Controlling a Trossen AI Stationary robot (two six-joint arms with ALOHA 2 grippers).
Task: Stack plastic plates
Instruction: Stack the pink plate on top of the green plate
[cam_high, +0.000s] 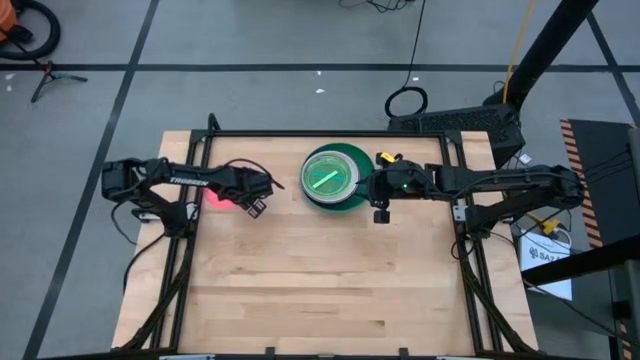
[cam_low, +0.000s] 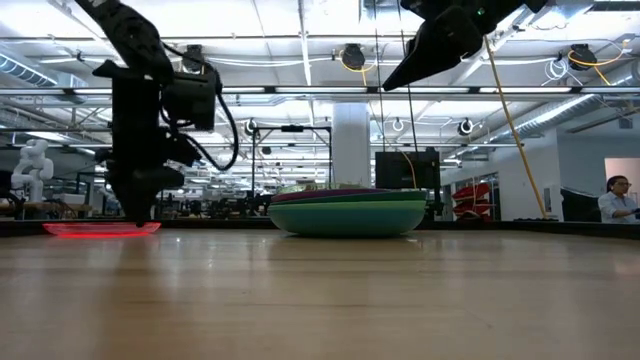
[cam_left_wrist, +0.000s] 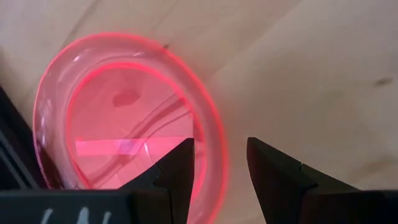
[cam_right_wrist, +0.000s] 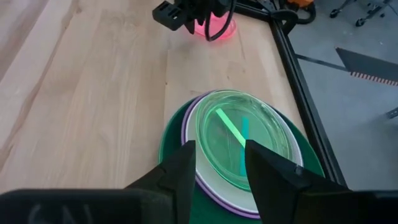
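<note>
While the left pincer (cam_high: 256, 204) hangs low over the bench (cam_high: 320, 290), its two dark fingers (cam_left_wrist: 177, 171) stand apart with the rim of the small pink plate (cam_left_wrist: 124, 146) between them; the left wrist view shows one finger over the plate's inside and the other just outside the rim, and I cannot tell whether they touch it. Seen from above, the pink plate (cam_high: 220, 196) lies flat on the wood at about ten o'clock from the bench's middle, near the far left part of the frame, mostly hidden under the left arm. In the low view it shows as a thin glowing red line (cam_low: 100, 228) on the bench, with the left pincer (cam_low: 140, 215) reaching down to it.

At roughly twelve o'clock on the bench sits the stack of plates (cam_high: 335, 178): a large dark green plate (cam_right_wrist: 171, 149) at the bottom, a white one (cam_right_wrist: 193, 134) with a purple edge showing beneath it, and a translucent lime plate (cam_right_wrist: 242, 137) on top. From the low view, teal and mint layers (cam_low: 348, 215) also show in the stack's side.

The right pincer (cam_high: 381, 212) is raised at three o'clock of the stack, just beside it, its fingers (cam_right_wrist: 180, 174) spread and holding nothing.
</note>
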